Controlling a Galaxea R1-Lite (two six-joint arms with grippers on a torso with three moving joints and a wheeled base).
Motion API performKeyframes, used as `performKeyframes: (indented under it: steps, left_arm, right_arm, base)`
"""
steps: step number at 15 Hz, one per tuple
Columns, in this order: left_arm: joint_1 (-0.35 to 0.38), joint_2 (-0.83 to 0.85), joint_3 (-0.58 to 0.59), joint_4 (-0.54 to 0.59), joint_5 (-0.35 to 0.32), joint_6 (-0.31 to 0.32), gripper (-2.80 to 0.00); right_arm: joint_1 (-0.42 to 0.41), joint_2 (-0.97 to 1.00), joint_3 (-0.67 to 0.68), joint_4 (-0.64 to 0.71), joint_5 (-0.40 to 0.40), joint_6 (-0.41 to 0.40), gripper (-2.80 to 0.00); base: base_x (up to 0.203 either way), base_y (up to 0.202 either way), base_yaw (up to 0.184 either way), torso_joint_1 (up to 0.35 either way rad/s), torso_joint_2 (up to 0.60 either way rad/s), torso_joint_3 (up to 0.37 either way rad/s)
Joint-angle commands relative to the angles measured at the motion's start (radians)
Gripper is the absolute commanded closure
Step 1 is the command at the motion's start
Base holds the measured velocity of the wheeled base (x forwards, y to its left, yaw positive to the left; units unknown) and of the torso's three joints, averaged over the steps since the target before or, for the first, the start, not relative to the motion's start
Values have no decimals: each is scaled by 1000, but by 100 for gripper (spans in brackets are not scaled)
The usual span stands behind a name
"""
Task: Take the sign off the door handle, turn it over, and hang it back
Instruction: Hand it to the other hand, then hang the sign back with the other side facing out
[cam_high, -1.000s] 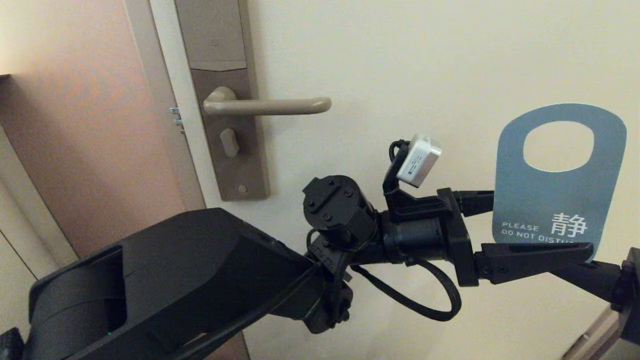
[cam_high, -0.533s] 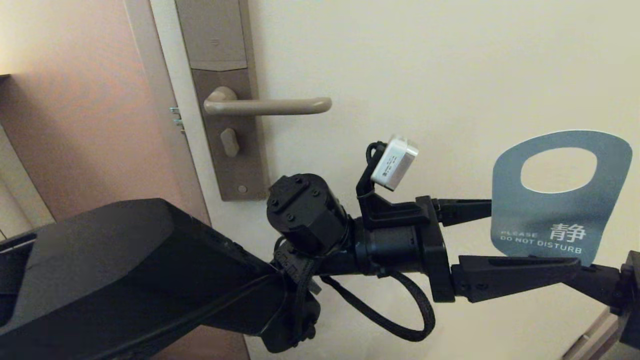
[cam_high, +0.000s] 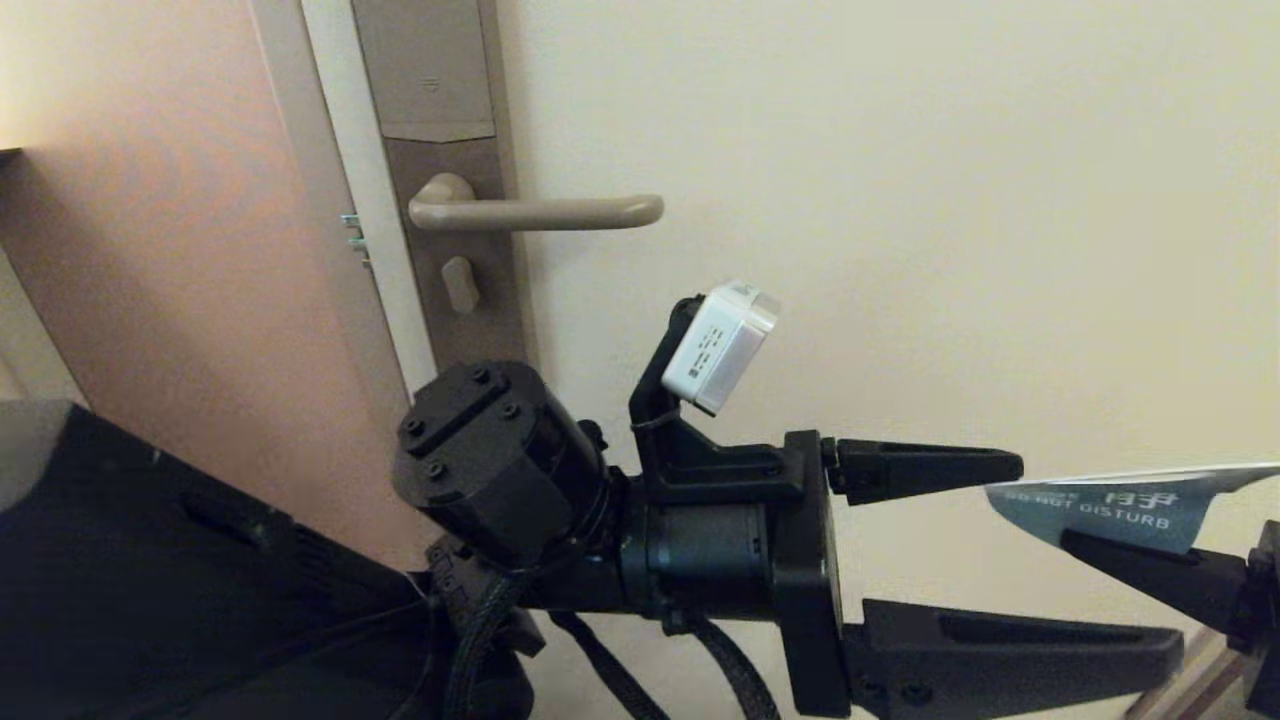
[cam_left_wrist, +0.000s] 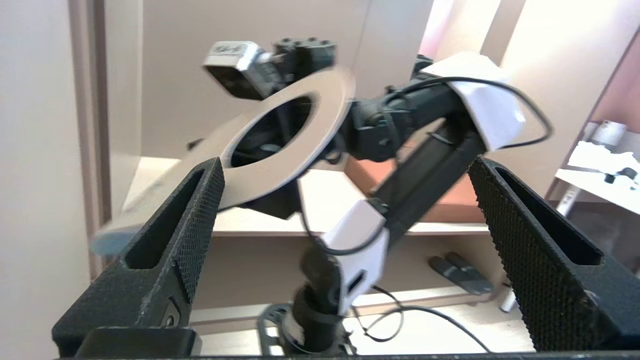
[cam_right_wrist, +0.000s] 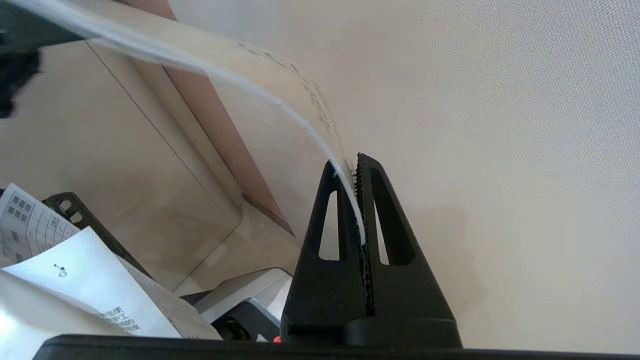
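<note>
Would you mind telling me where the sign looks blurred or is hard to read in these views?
Head view: the sign lies nearly edge-on, its lettering squashed but "DISTURB" legible. Left wrist view: the sign's ring end is fairly clear, while its lower end by the left gripper smears. Right wrist view: the sign, pinched in the right gripper, streaks into a pale curved band with unreadable print.

sign (cam_high: 1110, 512) blue w/ white lettering, lower right; door handle (cam_high: 540, 212) beige-bronze on brown backplate (cam_high: 440, 110), upper left; door (cam_high: 900, 200) cream; left gripper (cam_high: 1090, 550) black, cross-hatched pads
</note>
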Motion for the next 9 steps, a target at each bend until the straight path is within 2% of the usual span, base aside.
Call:
performKeyframes:
  steps: [1, 4, 7, 9]
  left_arm:
    - [-5, -73, 56, -21, -1, -4, -280]
    - [-5, -127, 121, -21, 27, 3, -280]
    - [-5, -148, 174, -21, 53, 58, -280]
    - [1, -166, 190, -21, 66, 64, -280]
  right_arm:
    - [0, -21, 12, -2, 4, 1, 0]
    - [0, -40, 26, -2, 3, 1, 0]
    - [0, -52, 28, -2, 3, 1, 0]
    - [0, -59, 34, -2, 2, 1, 0]
  base:
    - [0, 0, 0, 0, 0, 0]
    - [0, 0, 0, 0, 0, 0]
    - [0, 0, 0, 0, 0, 0]
    - [0, 0, 0, 0, 0, 0]
